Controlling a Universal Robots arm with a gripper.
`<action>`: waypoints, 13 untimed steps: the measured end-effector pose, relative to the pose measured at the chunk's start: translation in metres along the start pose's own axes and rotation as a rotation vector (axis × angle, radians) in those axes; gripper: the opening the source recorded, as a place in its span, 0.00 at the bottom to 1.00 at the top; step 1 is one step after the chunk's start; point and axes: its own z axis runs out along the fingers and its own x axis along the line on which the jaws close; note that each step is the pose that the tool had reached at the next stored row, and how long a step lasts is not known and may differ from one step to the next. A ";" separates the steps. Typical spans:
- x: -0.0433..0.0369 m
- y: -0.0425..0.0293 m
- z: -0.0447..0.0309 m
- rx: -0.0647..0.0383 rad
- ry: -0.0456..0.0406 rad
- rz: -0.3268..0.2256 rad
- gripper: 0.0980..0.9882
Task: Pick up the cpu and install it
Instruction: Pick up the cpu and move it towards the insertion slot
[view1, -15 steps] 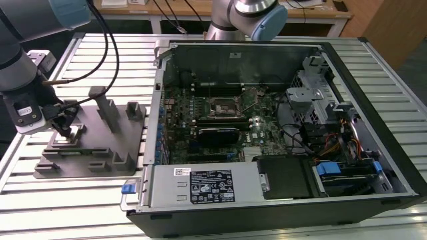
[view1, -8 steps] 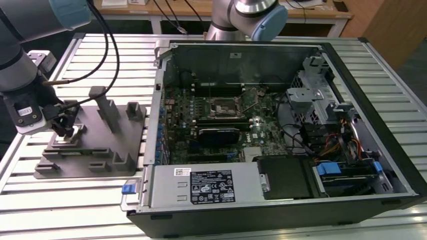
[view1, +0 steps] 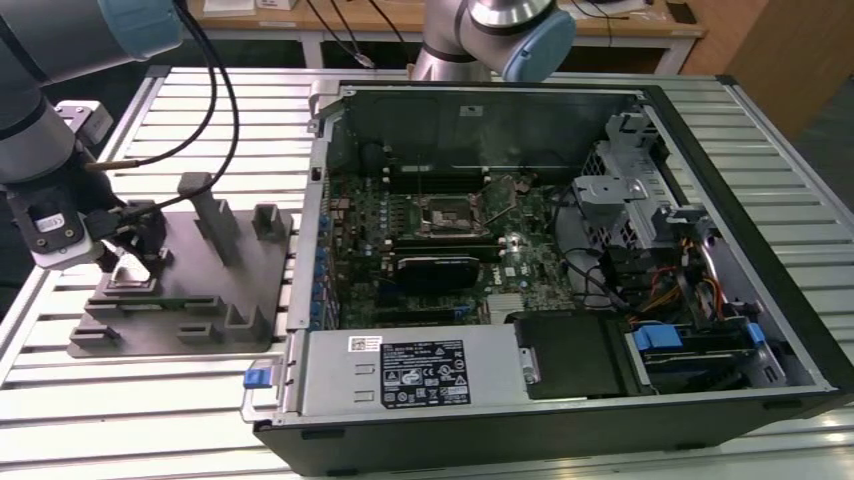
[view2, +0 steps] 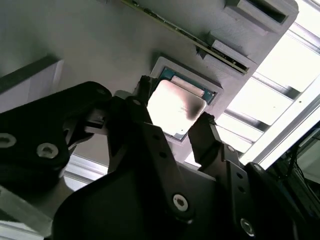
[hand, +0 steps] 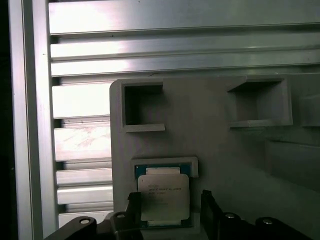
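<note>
Gripper hangs low over the grey tray, at the exterior view's left, on the slatted tabletop. Its jaws stand apart, astride the cpu, one finger on each side. The cpu lies flat in its square pocket in the tray, silver lid up, not lifted. In the first wrist view one finger looks to be at the chip's edge and the other shows a gap, so you're prob. off-centre. I can't tell for sure if there's contact.

Risks, as I judge them:
- Off-centre squeeze: chip gets shoved against the pocket wall, tilts or jams instead of lifting clean.
- Fingertips too low or too wide: you pinch the pocket rim, not the chip, and the tray may come up w/ it.
- Thin edges, smooth lid: little to hold, so a weak grip could drop it on the way to the PC case, which is well apart.
- The socket sits deep among the board parts. A tilted or turned chip there could damage contacts. Can't tell if its frame is open.

Writing: the cpu lid carries a few lines of dark print. A large black-and-white label sits on the metal cover in the case, w/ a small white sticker near it. I'm not reading any of it out.
</note>
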 end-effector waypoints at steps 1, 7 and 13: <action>0.0000 0.0000 0.0000 0.000 0.0000 0.000 0.55; 0.0007 0.0002 0.0012 0.000 -0.0002 0.000 0.62; 0.0027 0.0021 0.0058 0.000 0.0003 -0.008 0.62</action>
